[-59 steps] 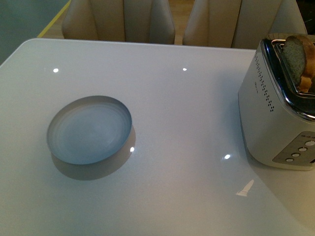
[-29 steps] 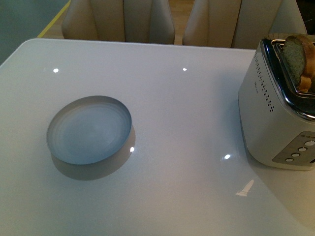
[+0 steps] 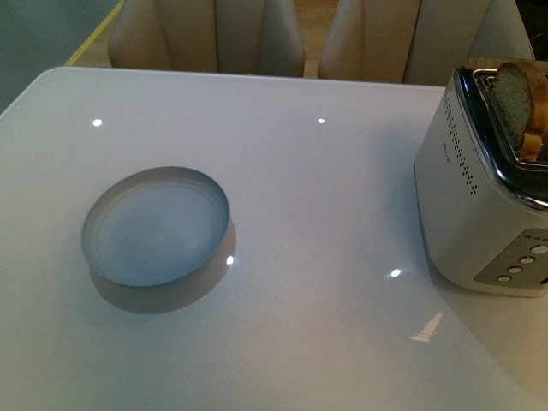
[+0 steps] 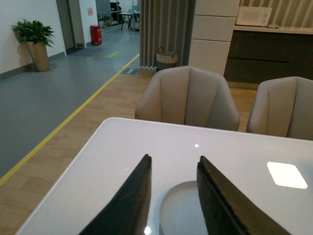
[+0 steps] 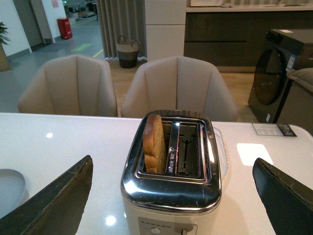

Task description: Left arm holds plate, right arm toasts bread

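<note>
The pale blue-grey plate point(image 3: 157, 225) lies flat on the white table point(image 3: 308, 171), left of centre; neither arm shows in the front view. In the left wrist view the plate point(image 4: 180, 211) sits just beyond and between the two black jaws of my left gripper point(image 4: 173, 164), which is open and empty. The bread point(image 5: 154, 142) stands upright in one slot of the silver toaster point(image 5: 171, 196), sticking out above it. My right gripper point(image 5: 173, 169) is open wide, its jaws on either side of the toaster, holding nothing. The front view shows the bread point(image 3: 520, 101) at the far right.
The toaster point(image 3: 484, 197) stands at the front view's right edge, with buttons and a lever on its near end. Beige chairs point(image 3: 214, 34) line the table's far side. The plate's edge point(image 5: 10, 190) shows beside the right gripper's jaw.
</note>
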